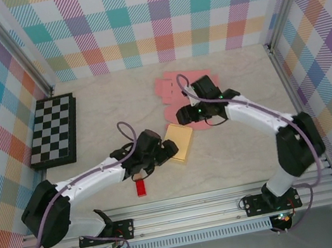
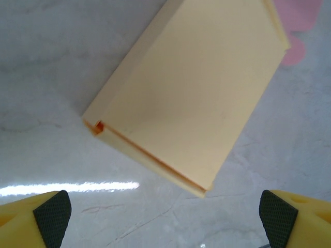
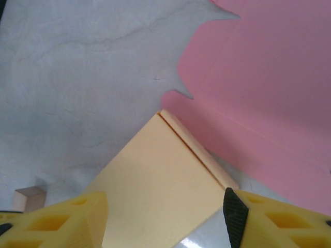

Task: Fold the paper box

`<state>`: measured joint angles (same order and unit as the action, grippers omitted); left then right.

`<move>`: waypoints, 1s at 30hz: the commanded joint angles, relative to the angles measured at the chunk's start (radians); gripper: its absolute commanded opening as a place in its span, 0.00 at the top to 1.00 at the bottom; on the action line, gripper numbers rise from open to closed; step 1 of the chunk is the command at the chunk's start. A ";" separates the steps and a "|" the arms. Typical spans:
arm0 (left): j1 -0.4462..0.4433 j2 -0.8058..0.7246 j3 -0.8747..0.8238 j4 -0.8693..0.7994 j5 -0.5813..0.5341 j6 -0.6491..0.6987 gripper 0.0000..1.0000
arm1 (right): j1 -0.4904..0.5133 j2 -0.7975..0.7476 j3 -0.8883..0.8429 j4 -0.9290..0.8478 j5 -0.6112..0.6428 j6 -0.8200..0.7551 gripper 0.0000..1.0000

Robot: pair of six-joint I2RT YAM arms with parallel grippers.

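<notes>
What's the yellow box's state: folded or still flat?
Folded. The yellow box shows a raised side wall and a flat lid closed over it, unlike the pink sheet lying spread flat beside it.

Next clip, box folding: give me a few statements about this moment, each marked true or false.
1. The left pincer is clamped on the yellow box. False: its jaws stand open and the box lies ahead of them, untouched.
2. A pink paper sheet lies flat on the table beside the yellow box. True.
3. The chessboard sits at the table's right side. False: it sits at the left.
4. A small red object lies on the table. True.
</notes>
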<state>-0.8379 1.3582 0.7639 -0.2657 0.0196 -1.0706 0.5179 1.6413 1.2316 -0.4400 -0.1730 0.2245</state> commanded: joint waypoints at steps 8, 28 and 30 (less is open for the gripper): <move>-0.016 0.166 -0.041 0.312 -0.026 -0.139 0.07 | -0.034 0.290 0.149 -0.058 -0.158 -0.182 0.39; 0.254 0.326 0.158 0.242 0.082 0.028 0.35 | -0.009 0.218 0.057 0.141 -0.279 0.183 0.69; 0.306 0.329 0.201 0.200 0.103 0.076 0.35 | 0.003 0.228 0.096 0.149 -0.262 0.233 0.69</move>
<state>-0.5880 1.6745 0.8921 -0.0612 0.0982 -1.0767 0.4622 1.9041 1.2747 -0.2955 -0.3485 0.3386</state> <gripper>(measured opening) 0.651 0.310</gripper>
